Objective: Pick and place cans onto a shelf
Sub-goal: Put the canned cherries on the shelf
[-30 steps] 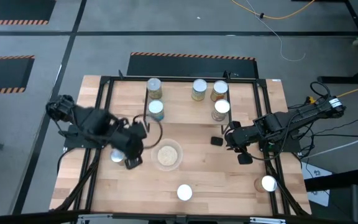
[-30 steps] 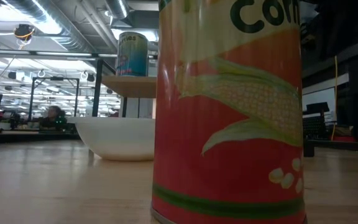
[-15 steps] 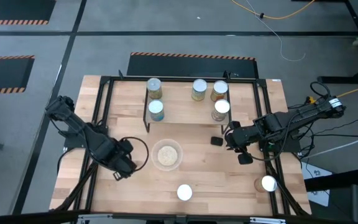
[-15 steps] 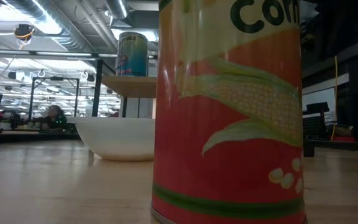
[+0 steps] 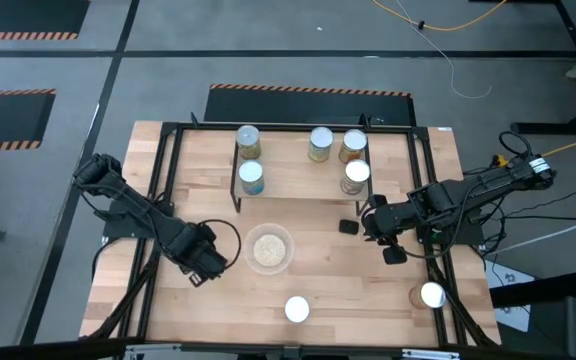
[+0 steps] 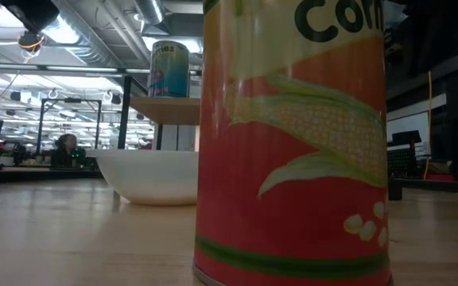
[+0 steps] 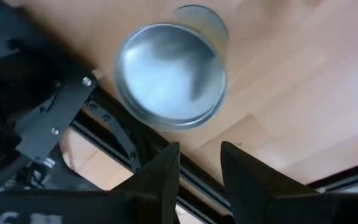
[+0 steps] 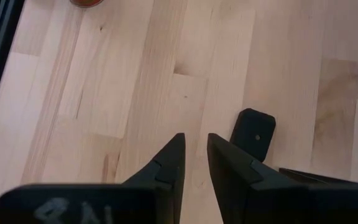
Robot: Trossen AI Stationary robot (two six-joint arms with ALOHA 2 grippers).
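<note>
High view: the left gripper [image 5: 200, 270] has swung from mid-frame toward the lower left and now hides the can that showed there on the surface. Five cans stand on the shelf [image 5: 298, 180], and two loose ones sit along the bottom edge. The right gripper [image 5: 388, 245] waits at centre right; its jaws are partly open.

Low view: the left arm has come into view at the top left, and the corn can [image 6: 293, 143] fills the frame.

Left wrist view: the jaws are released and empty, with the can [image 7: 169, 74] upright just beyond them. A pickup looks imminent.
</note>
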